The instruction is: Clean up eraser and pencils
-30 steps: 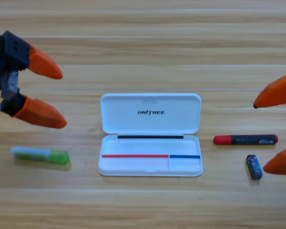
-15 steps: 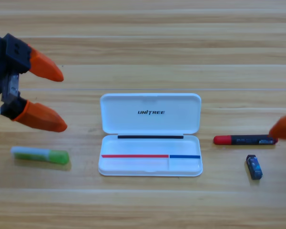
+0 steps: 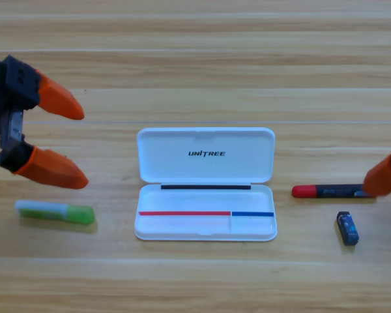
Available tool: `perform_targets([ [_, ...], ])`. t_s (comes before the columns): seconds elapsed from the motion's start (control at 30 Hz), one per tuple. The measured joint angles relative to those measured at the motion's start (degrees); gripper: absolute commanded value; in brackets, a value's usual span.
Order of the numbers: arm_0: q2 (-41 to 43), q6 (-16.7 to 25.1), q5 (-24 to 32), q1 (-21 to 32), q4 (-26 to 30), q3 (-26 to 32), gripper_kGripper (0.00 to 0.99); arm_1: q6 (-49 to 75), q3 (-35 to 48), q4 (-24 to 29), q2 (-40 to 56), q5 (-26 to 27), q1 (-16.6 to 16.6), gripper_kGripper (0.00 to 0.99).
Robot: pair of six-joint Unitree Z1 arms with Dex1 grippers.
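Pencils lie either side of the open white case (image 3: pixel 206 184) on the wooden desk (image 3: pixel 195 59): the green pencil (image 3: pixel 55 212) at left, the red-and-black pencil (image 3: pixel 331 191) at right, with the eraser (image 3: pixel 347 228) just below it. The left tool (image 3: pixel 78 145) hovers above the green pencil, jaws spread apart. The right tool (image 3: pixel 384 175) covers the red-and-black pencil's far end; it does not grip it.

Open white case (image 3: pixel 206 184) mid-table, green pencil (image 3: pixel 55 212) left under left gripper (image 3: pixel 72 145), red pencil (image 3: pixel 332 191), eraser (image 3: pixel 347 228) right.
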State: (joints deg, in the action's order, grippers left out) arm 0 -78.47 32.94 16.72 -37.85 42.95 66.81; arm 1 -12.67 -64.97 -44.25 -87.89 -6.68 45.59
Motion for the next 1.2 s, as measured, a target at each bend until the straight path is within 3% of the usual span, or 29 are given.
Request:
perform_targets([
  [0.27, 0.49, 0.06, -0.81, -0.02, 0.09, -1.88, 0.925, -4.54, 0.55, 3.62, -10.72, 0.58, -0.49, 0.986],
  [0.4, 0.34, 1.93, -0.82, -0.03, 3.69, -0.73, 0.963, -11.55, 0.56, 5.54, -14.92, 2.62, -1.82, 0.969],
  [0.47, -0.22, 3.98, -1.63, -0.04, 7.07, 1.76, 0.965, -12.46, 0.59, 6.23, -16.79, 4.20, -2.81, 0.966],
  [0.6, -1.79, 8.16, -10.96, -0.20, 8.77, 5.06, 0.963, -13.11, 0.62, 7.61, -19.61, 4.24, -4.12, 0.953],
  [0.67, -3.51, 10.91, -13.07, -0.10, 11.05, 6.73, 0.962, -13.88, 0.62, 8.60, -20.95, 4.24, -5.01, 0.942],
  [0.9, -10.62, 19.29, -15.26, 2.65, 13.18, 8.36, 0.969, -15.15, 0.63, 10.23, -23.94, 5.76, -6.66, 0.839],
  [1.2, -16.95, 25.05, -17.27, 5.77, 12.39, 8.17, 0.979, -17.49, 0.53, 10.27, -24.00, 7.46, -7.38, 0.761],
])
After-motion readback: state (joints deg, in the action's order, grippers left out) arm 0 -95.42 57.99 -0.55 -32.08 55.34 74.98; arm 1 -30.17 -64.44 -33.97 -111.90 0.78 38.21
